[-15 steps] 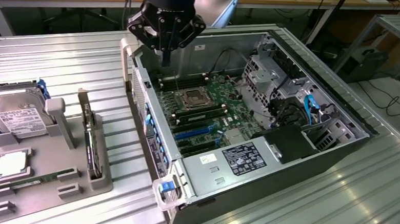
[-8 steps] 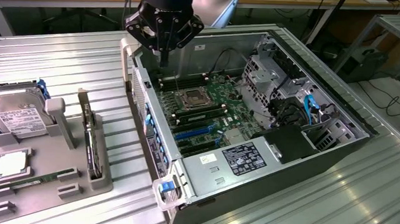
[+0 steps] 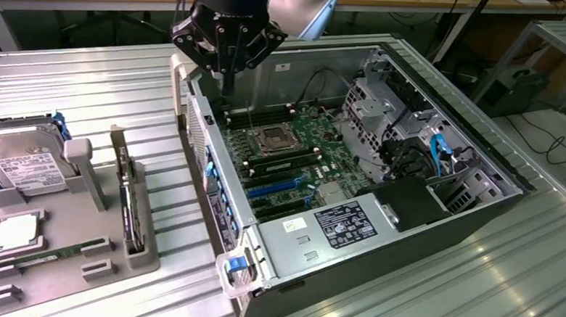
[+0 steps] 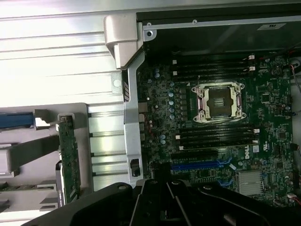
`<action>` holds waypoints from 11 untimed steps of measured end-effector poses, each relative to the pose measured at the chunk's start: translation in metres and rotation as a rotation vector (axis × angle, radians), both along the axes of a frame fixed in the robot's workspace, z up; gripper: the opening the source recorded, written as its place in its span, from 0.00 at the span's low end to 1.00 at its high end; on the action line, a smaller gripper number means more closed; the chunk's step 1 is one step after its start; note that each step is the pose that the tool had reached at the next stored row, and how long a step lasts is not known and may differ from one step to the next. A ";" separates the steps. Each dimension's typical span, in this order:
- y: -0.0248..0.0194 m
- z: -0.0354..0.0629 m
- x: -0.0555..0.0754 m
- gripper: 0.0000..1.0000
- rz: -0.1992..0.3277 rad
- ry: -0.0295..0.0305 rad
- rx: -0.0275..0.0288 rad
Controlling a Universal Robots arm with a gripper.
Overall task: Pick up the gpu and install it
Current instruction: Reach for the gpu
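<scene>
One arm: silver-grey wrist section, descending from the top of the exterior view, aimed straight down. One hand: black, linkage bars flared at its upper part, fingers pressed together into one narrow downward tip. Position: raised above the surface, towards its far edge.

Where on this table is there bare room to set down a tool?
Free: the slatted table past the gray holder, at the exterior view's upper left; the narrow strip between holder and computer case; the wide stretch on the exterior view's right. Crowded: the holder, with hard drive and gpu, and the case's interior.
</scene>
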State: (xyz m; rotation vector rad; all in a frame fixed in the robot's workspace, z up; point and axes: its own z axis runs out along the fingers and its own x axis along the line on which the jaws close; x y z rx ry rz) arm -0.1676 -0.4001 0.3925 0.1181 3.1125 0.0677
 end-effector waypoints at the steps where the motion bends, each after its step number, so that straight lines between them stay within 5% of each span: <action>1: -0.0001 0.0000 -0.001 0.11 0.000 0.0000 -0.0001; 11: -0.0005 -0.0001 -0.006 0.11 0.000 0.0000 0.0000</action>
